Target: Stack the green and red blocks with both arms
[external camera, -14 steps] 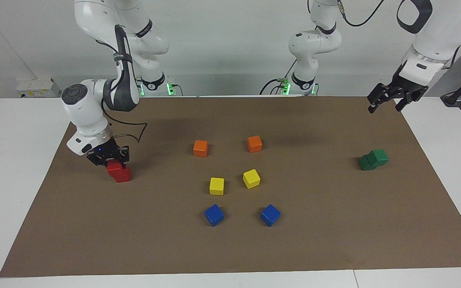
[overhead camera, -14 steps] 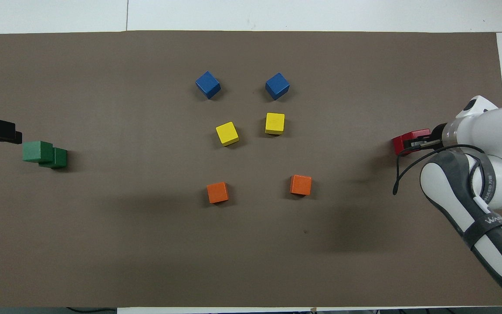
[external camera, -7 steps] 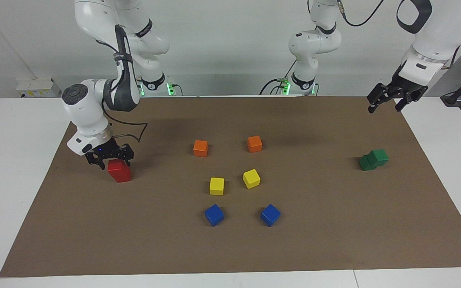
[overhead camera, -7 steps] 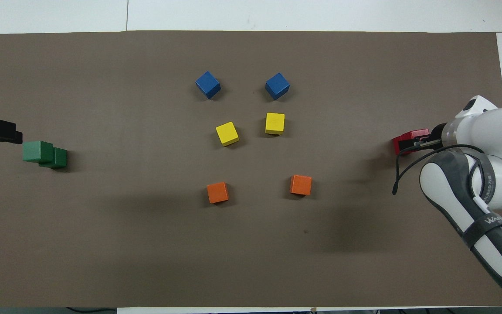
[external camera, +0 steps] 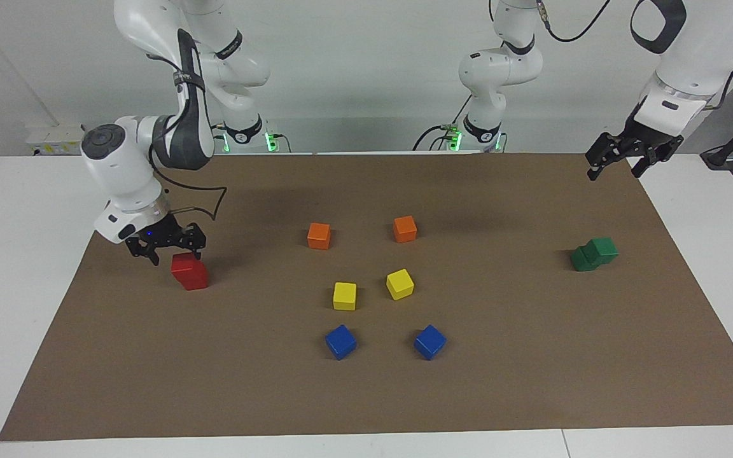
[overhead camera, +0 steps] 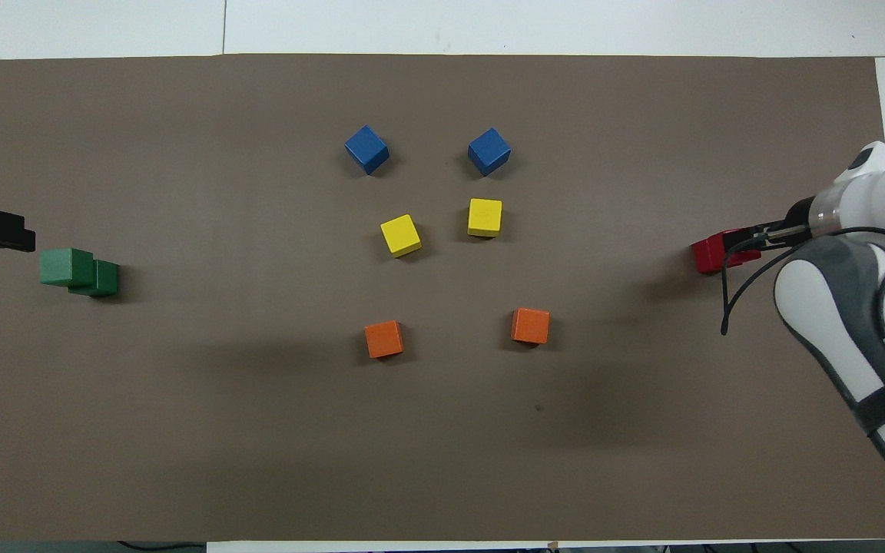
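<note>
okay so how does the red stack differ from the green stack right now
The red stack is bright red and looks squarely aligned; the green stack is dark green with its top block offset, overhanging the lower one. The red stack sits at the right arm's end of the mat, the open right gripper just above it; the green stack sits at the left arm's end, the open left gripper well clear. Both are two blocks high.

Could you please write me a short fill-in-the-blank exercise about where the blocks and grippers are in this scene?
1. The red stack lies toward the ____ arm's end of the table.
2. The right gripper is open and holds ____.
3. The upper green block sits ____ on the lower green block.
4. The left gripper hangs ____.

Missing words: right; nothing; off-centre; open
</note>
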Controlling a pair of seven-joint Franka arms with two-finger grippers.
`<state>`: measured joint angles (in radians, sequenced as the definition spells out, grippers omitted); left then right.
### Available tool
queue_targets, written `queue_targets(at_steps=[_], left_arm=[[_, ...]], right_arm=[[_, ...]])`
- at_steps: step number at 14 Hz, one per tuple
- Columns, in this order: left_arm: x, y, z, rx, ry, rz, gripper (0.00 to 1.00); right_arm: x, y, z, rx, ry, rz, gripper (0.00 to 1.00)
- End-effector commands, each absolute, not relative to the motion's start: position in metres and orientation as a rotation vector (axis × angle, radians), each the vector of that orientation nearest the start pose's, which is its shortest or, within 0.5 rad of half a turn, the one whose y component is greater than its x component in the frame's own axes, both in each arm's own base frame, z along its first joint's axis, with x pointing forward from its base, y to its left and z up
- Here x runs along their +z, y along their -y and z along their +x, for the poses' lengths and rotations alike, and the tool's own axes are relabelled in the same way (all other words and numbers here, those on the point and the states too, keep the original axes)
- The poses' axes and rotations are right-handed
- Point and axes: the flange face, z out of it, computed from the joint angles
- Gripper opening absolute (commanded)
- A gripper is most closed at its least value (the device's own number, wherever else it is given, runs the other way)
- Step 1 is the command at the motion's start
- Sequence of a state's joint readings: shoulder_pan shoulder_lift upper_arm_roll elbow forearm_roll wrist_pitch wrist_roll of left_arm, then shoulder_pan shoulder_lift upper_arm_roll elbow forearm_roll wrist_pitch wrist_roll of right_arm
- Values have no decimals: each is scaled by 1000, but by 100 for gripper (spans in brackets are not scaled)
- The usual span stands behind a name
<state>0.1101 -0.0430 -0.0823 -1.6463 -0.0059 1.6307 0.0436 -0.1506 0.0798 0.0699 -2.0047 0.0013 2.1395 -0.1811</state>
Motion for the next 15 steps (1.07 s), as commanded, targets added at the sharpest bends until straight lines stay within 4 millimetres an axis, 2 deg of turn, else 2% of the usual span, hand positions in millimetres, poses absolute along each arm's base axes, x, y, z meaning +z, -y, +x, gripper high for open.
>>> queue_targets(at_steps=[1, 4, 6, 7, 13, 15], left_arm=[[620, -13, 543, -68, -52, -3116, 100], [619, -13, 543, -65, -52, -3118, 100], [619, -12, 543, -65, -54, -3118, 100], [619, -12, 543, -65, -54, -3118, 100], [620, -13, 543, -68, -52, -3118, 100], [620, -13, 543, -68, -52, -3118, 100]], right_arm=[[496, 35, 556, -124, 88, -3129, 100], [560, 17, 528, -100, 116, -3107, 100], [596, 16, 526, -51, 120, -3094, 100], [608, 19, 534, -39, 119, -3094, 100], [608, 30, 534, -24, 96, -3108, 100], [609, 26, 538, -56, 107, -3111, 100]])
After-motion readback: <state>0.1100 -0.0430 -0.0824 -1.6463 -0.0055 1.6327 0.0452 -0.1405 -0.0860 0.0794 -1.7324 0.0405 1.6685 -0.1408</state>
